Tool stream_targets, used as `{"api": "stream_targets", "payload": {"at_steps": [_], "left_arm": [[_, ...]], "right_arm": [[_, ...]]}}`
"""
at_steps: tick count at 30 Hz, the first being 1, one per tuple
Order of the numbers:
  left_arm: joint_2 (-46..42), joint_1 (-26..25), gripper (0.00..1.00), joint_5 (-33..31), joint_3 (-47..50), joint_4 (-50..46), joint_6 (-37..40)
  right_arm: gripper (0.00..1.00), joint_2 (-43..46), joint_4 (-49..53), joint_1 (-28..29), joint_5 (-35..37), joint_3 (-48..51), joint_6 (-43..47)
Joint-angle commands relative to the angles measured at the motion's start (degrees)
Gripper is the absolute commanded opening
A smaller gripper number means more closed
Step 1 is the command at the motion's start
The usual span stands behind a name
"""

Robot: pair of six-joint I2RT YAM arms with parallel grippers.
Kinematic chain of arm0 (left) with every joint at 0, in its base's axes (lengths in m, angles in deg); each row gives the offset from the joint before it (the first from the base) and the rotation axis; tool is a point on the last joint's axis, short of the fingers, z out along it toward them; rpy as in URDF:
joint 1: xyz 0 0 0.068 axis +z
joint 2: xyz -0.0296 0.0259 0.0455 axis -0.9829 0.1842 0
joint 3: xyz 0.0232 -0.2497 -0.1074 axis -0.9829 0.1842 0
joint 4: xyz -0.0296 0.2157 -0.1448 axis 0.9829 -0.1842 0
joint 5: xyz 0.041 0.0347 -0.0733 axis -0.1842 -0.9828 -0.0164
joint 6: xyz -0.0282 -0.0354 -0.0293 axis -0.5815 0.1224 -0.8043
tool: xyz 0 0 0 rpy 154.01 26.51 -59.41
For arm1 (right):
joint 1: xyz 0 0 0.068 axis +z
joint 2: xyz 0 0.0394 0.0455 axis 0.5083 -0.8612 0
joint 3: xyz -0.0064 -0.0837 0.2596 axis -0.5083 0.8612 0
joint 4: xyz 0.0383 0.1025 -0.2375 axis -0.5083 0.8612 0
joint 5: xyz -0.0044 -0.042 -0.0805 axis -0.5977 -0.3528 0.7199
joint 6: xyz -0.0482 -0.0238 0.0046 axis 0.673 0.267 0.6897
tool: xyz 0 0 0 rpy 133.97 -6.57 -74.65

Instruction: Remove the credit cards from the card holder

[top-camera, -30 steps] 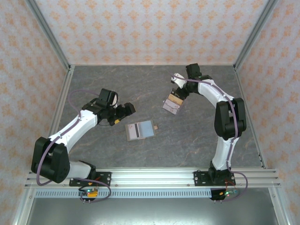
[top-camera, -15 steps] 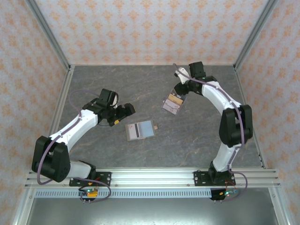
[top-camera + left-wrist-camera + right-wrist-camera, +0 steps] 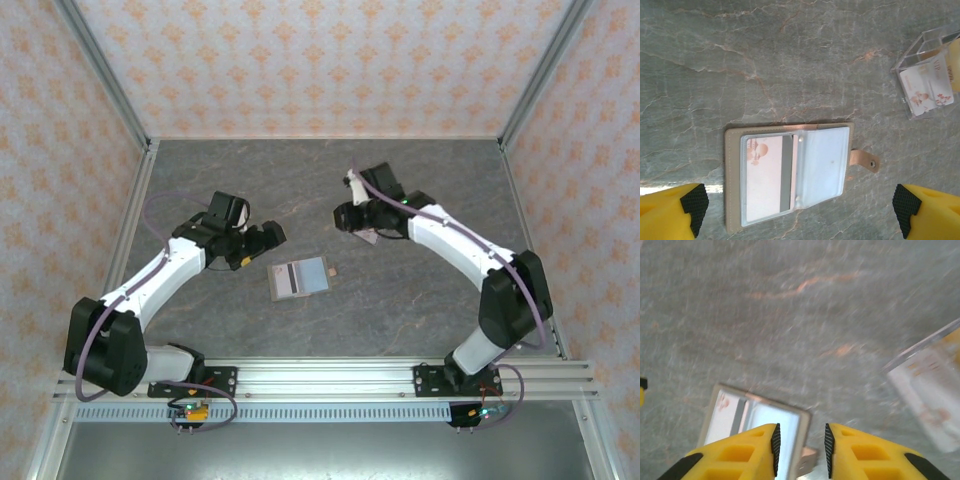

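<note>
Change over the last second: right gripper (image 3: 343, 215) has swung left and nearer, off the clear box (image 3: 932, 75) at the far right and toward the card holder (image 3: 300, 278). The box is where it was, now partly under that arm in the top view. Right wrist view has the holder's corner and tab right by its fingertips; top view puts the gripper just beyond the holder, apart from it. Its jaws stand a narrow gap apart with nothing between them: released, empty

Left gripper (image 3: 268, 236) has barely moved. It hangs just far-left of the holder, jaws spread wide, gripping nothing

Holder hasn't shifted. It lies opened flat mid-table, brown tab (image 3: 863, 160) sticking out on the right. One credit card (image 3: 765, 180), pinkish with a dark stripe, sits behind the clear sleeve in the left half; the right half looks empty. A pale printed card (image 3: 927, 95) is in the clear box

My read: right arm is done at the box and is coming back for the next pull. Task isn't finished, since at least that one card is left in. Holder is loose on the table (image 3: 200, 330), so it'll likely slide unless the left gripper pins it first
</note>
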Motion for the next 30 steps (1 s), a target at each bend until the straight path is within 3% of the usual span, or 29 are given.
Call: {"api": "stream_targets", "payload": {"at_steps": [1,8,13,21,30], "left_arm": [[-1.7,0.5,0.99,-3.0,1.6,-2.3,1.0],[-2.8,0.5,1.00,-7.5,2.4,-5.6,1.4],[-2.6,0.6,1.00,-10.8,3.1,-7.1,1.1],[-1.6,1.2,1.00,-11.1,3.8,-6.6,-0.6],[-1.0,1.1,1.00,-9.4,4.0,-5.6,0.2]], "right_arm": [[0.32,-1.9,-0.2,4.1,7.6,1.6,-9.7],[0.38,-7.7,-1.7,12.4,11.4,0.8,-16.2],[0.38,-11.6,-6.0,15.5,4.8,0.3,-20.1],[0.37,-17.1,-12.2,15.8,-4.5,-1.0,-25.7],[0.35,-21.6,-7.6,15.7,1.2,-2.9,-26.5]]}}
